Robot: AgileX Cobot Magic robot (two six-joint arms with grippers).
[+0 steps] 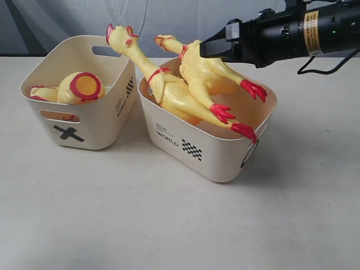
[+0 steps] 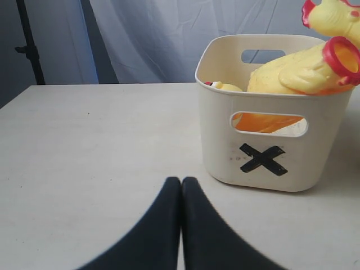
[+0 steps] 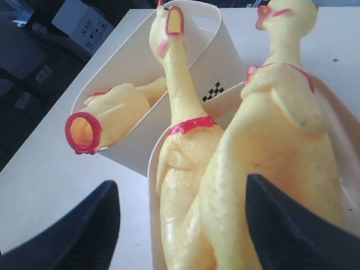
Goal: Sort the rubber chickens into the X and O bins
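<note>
O bin (image 1: 214, 160) up front: we've got a whole chicken (image 1: 169, 93) & second chicken (image 1: 205, 70) lying in it. Headless body (image 1: 79, 87) in X bin (image 1: 90, 126). R claw (image 3: 180, 191) spread wide over them, L claw (image 2: 181, 185) pressed together.

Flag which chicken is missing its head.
The chicken body in the X bin: its neck end is just an open red-rimmed hole. The two whole chickens in the neighbouring bin have long necks and heads.

X-marked bin (image 1: 95, 126); WORLD (second bin (image 1: 216, 160))
</note>
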